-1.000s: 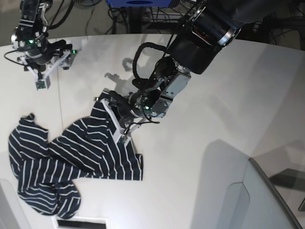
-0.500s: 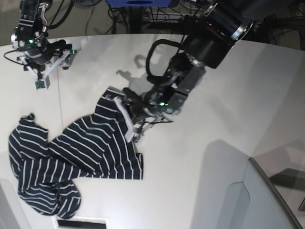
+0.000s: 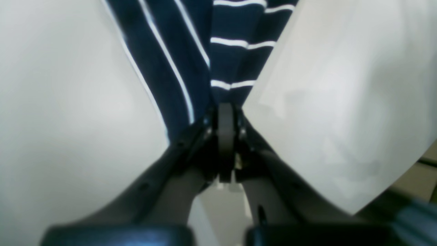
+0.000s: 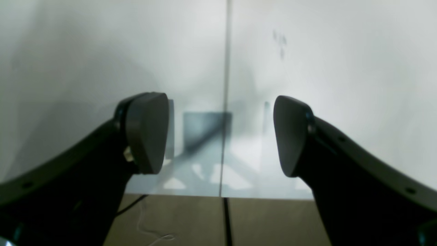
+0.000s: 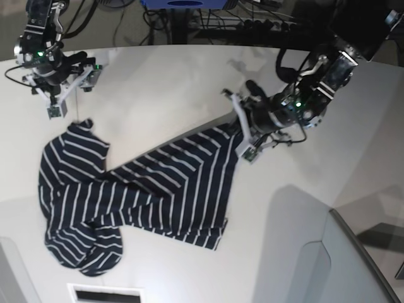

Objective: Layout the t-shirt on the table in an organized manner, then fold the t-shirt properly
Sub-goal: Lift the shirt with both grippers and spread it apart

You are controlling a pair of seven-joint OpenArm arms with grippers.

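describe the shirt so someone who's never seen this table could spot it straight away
Look at the big white table: on its near left part lies the t-shirt, a dark navy cloth with thin white stripes, partly spread and still bunched. One edge is pinched in the left gripper. It is the only cloth thing there.

A blue box (image 5: 183,3) sits at the top centre of the base view, with dark cables (image 5: 218,19) tangled beside it. A grey panel (image 5: 353,259) fills the lower right corner.
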